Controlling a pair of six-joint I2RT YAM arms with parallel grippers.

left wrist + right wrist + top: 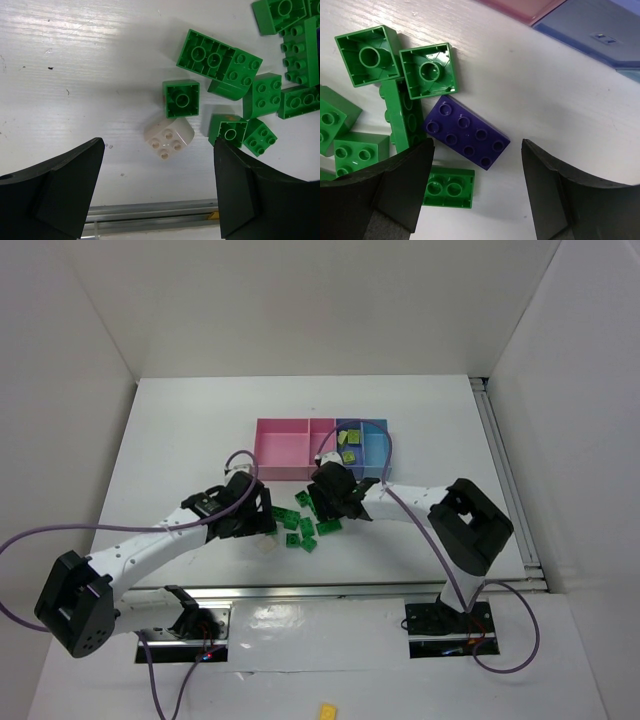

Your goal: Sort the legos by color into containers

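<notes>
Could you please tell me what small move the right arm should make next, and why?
Probably lower the right gripper onto the purple brick and close: its jaws stand open, the brick lies studs-up ahead of them, and it is the only purple one among green bricks.

A purple brick [466,132] is seen studs-up on the desk [560,100], just ahead of the right claw [476,170], whose fingers [395,195] are held apart; green bricks [427,70] are clustered beside it.

No readable text, labels, numbers anywhere
</notes>
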